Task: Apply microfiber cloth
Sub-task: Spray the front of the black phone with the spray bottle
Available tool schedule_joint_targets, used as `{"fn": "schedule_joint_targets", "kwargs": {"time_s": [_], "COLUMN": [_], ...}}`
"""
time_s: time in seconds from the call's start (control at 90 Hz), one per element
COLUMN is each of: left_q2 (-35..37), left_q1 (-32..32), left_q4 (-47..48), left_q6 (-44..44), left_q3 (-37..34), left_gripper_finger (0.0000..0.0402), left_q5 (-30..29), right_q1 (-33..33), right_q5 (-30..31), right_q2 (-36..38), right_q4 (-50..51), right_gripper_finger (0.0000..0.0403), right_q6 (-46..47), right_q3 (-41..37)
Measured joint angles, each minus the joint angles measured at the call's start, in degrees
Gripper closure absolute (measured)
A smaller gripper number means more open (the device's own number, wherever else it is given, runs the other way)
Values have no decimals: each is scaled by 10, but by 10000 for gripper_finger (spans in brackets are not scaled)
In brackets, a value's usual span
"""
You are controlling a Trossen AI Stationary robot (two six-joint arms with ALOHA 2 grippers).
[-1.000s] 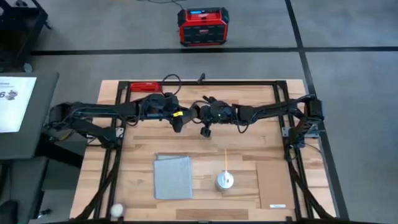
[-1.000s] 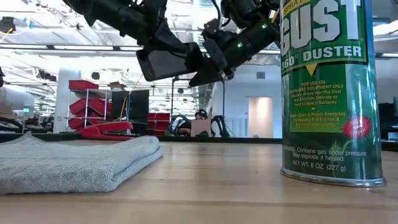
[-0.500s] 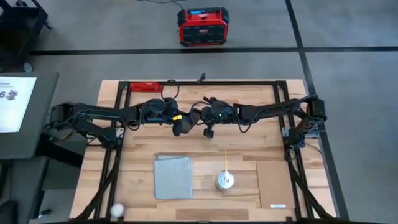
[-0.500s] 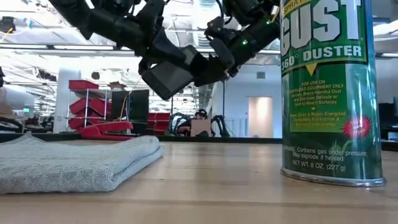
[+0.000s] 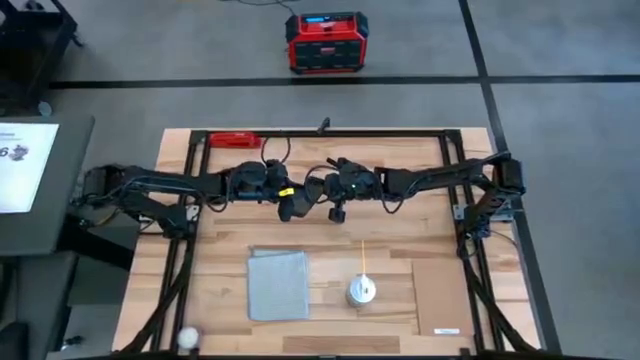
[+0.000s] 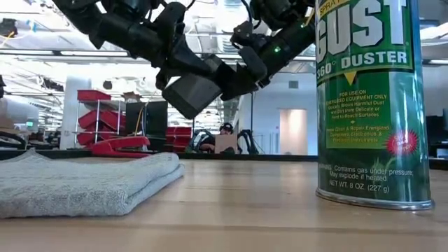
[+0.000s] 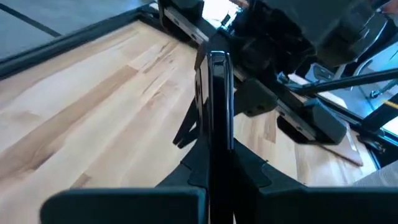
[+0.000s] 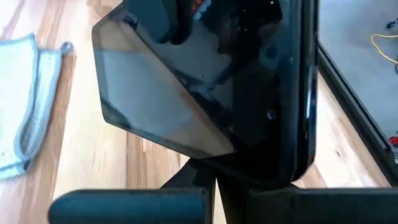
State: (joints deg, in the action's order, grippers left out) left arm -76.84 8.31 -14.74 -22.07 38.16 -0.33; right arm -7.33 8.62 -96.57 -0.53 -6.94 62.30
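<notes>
Pale grey-blue, one folded microfiber cloth (image 5: 278,284) lies flat on the wooden table (image 5: 400,240) in the high view, near the front edge and untouched, with one spray can (image 5: 361,291) just to its right and a tan patch (image 5: 440,295) beyond that. Two dark arms meet over the table's middle, well behind the cloth: the left gripper (image 5: 291,204) and the right gripper (image 5: 336,206) sit close together around one black phone (image 5: 293,207). In the low view the cloth (image 6: 84,183) rests at left, the green duster can (image 6: 372,105) stands upright at right, and the phone (image 6: 192,91) hangs tilted in the air. The left wrist view shows its fingers clamped on the phone's thin edge (image 7: 216,106). In the right wrist view the phone (image 8: 211,81) takes up the middle of the frame; whether that claw grips it cannot be told.
</notes>
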Motion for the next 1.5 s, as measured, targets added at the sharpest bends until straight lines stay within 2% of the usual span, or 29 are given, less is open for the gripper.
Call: {"fn": "schedule_joint_targets", "kwargs": {"time_s": [0.333, 0.467, 0.511, 0.544, 0.578, 0.644, 0.722, 0.767, 0.911, 1.111, 1.2, 1.322, 1.5], "left_q2": [-101, -128, -136, -143, -149, -158, -158, -159, -136, -96, -68, -29, 18], "left_q1": [-9, -10, -10, -11, -11, -11, -11, -14, -15, -15, -15, -16, -17], "left_q4": [-73, -101, -113, -120, -127, -145, -153, -161, -162, -123, -90, -49, -24], "left_q6": [-18, -20, -20, -20, -20, -20, -18, -14, 21, 62, 80, 105, 138], "left_q3": [-3, -4, -2, -2, -3, -2, -2, -1, 1, -1, 0, 0, 0], "left_gripper_finger": [394, 394, 394, 395, 395, 395, 395, 395, 395, 395, 395, 395, 395], "left_q5": [23, 38, 49, 50, 51, 56, 51, 42, 8, -11, -31, -54, -63], "right_q1": [-7, -13, -15, -15, -14, -13, -12, -7, -3, -1, 4, 14, 38], "right_q5": [-6, -3, -7, -9, -16, -26, -32, -32, -12, 31, 62, 86, 95], "right_q2": [0, 0, 0, 0, 6, 20, 4, -3, 16, 43, 85, 125, 194], "right_q4": [81, 55, -23, -33, -77, -53, -45, 1, -27, 48, 61, 128, 217], "right_gripper_finger": [403, 403, 403, 403, 403, 403, 403, 403, 403, 403, 403, 403, 403], "right_q6": [-6, -5, 1, 2, 7, 7, 1, -7, -24, -50, -65, -65, -60], "right_q3": [0, 17, 47, 100, 109, 113, 117, 108, 121, 111, 118, 117, 107]}}
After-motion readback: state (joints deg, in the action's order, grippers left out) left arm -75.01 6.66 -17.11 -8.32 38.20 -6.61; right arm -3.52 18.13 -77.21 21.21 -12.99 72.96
